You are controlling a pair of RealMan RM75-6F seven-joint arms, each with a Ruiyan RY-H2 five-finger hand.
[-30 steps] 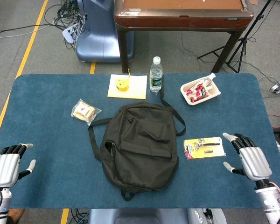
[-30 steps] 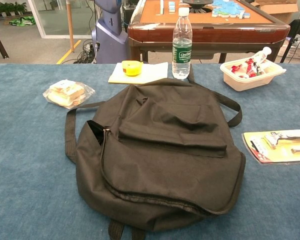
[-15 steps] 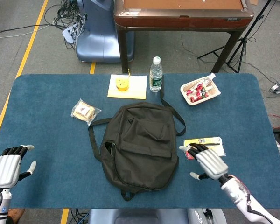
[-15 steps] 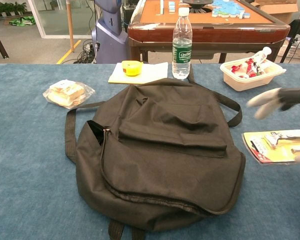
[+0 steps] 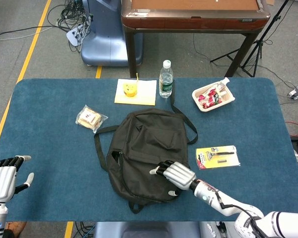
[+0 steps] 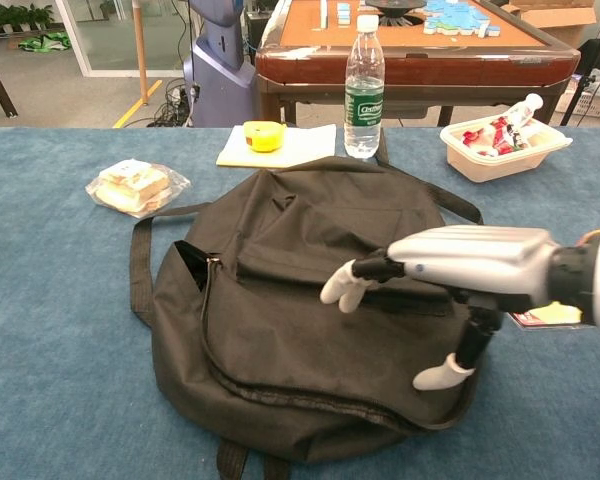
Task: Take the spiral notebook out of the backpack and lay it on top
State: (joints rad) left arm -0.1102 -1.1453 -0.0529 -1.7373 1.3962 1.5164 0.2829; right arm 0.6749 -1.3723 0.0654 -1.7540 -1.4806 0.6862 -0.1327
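A dark olive backpack (image 5: 144,153) (image 6: 280,300) lies flat in the middle of the blue table, its main zipper partly open at the left side. No notebook shows; the bag's inside is hidden. My right hand (image 5: 171,174) (image 6: 450,275) hovers open over the bag's lower right part, fingers spread and pointing left. My left hand (image 5: 4,177) stays open near the table's front left corner, far from the bag, and is out of the chest view.
Behind the bag stand a water bottle (image 5: 166,79) and a yellow tape measure (image 5: 131,89) on a pale sheet. A wrapped snack (image 5: 90,118) lies left, a white tray (image 5: 213,97) back right, a razor pack (image 5: 217,156) right of the bag.
My right hand has swept left from the table's right edge, past the razor pack, to above the backpack. My left hand barely moved.
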